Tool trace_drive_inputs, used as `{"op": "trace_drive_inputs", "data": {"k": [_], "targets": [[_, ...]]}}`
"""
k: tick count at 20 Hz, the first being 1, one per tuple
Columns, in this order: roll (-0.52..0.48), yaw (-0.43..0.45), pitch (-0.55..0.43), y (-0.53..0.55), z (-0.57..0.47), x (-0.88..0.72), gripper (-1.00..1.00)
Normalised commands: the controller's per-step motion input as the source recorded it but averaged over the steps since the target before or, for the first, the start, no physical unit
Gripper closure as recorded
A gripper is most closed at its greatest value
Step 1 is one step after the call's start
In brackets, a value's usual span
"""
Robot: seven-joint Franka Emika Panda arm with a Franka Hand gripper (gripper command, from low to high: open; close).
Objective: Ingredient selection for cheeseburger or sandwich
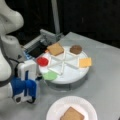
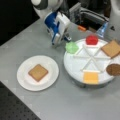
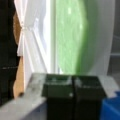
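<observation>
A white round divided tray (image 1: 72, 75) (image 2: 73, 65) holds the ingredients: a brown toast square (image 1: 55, 49) (image 2: 111, 48), a dark brown patty (image 1: 75, 49) (image 2: 113, 69), a yellow-orange cheese square (image 1: 85, 62) (image 2: 91, 77), a red round (image 1: 42, 61) (image 2: 91, 39) and a green round (image 1: 50, 75) (image 2: 72, 47). Another toast square (image 1: 72, 115) (image 2: 38, 72) lies alone on the white paper plate (image 1: 53, 110) (image 2: 25, 82). My gripper (image 1: 39, 78) (image 2: 67, 39) (image 3: 72, 80) is shut and empty, its tips just beside the green round (image 3: 71, 37) at the tray's rim.
A grey and black device (image 1: 46, 37) (image 2: 87, 15) stands behind the tray, with a small orange piece (image 2: 81, 28) near it. The grey table ends at a dark floor (image 2: 15, 110) at a front view's bottom left.
</observation>
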Motion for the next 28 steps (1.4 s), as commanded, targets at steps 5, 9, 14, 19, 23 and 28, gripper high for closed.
{"op": "trace_drive_inputs", "data": {"k": [5, 9, 14, 19, 23, 28], "targets": [[0.181, 0.033, -0.14, -0.15, -0.16, 0.15, -1.0], [0.2, 0.036, -0.14, -0.16, -0.15, 0.19, -1.0], [0.218, 0.045, -0.145, -0.21, -0.16, 0.22, -1.0], [0.212, 0.046, -0.137, -0.24, -0.17, 0.27, -1.0], [0.21, 0.039, -0.142, -0.23, -0.19, 0.34, -1.0], [0.177, 0.073, -0.137, -0.24, -0.22, 0.36, -1.0]]}}
